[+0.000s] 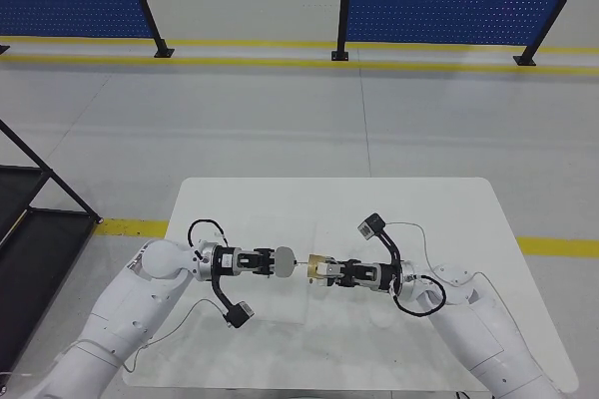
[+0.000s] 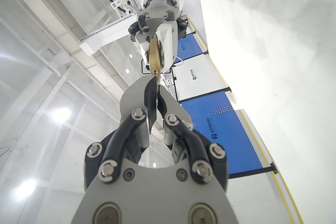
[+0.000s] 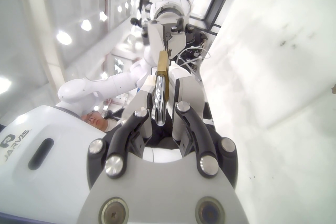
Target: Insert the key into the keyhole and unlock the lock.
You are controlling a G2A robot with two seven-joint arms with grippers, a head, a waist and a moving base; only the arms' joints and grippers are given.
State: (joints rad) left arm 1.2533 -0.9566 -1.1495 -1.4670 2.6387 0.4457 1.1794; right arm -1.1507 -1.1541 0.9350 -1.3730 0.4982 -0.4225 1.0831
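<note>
above a white worktop [image 1: 429,209], two pincers face each other tip to tip, both held in the air. the left pincer [image 2: 153,93] is clenched on the dark head of a key [image 2: 157,80]. the right pincer [image 1: 331,270] grips a brass padlock [image 2: 154,57] by its shackle end, w/ the keyhole [image 2: 156,70] facing the key. the key tip touches the keyhole; can't tell how deep it sits.

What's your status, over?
Left gripper shut on key. Right gripper shut on lock. Key tip at keyhole, depth unclear. Nothing in the way.
</note>
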